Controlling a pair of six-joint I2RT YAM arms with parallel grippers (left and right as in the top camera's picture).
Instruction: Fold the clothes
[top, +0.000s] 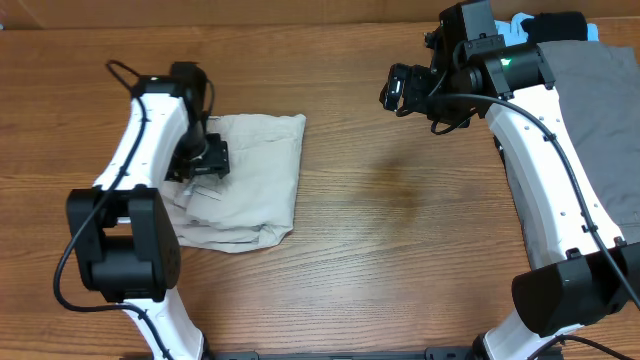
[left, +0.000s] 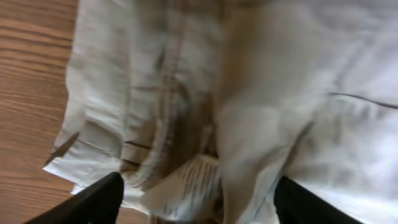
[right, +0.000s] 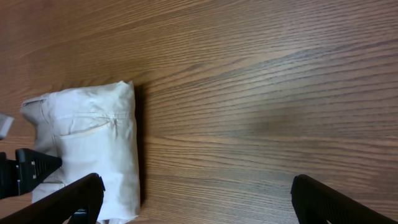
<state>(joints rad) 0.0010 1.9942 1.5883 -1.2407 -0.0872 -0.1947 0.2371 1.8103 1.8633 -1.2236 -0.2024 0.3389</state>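
The beige clothes (top: 250, 180) lie folded on the wooden table at the left. My left gripper (top: 205, 160) is down on their left part, fingers spread wide apart. In the left wrist view the seamed, wrinkled fabric (left: 236, 93) and its white printed label (left: 193, 183) sit between the open fingers (left: 199, 202); whether the fingers touch the cloth is unclear. My right gripper (top: 398, 92) hovers open and empty over bare table at the upper middle. In the right wrist view the clothes (right: 93, 143) lie at the left, beyond the open fingers (right: 196, 199).
A grey garment (top: 595, 110) lies at the right edge under my right arm. Small light-blue (top: 520, 28) and black (top: 560, 25) pieces sit at the back right. Bare wood table (top: 400, 220) lies between the arms.
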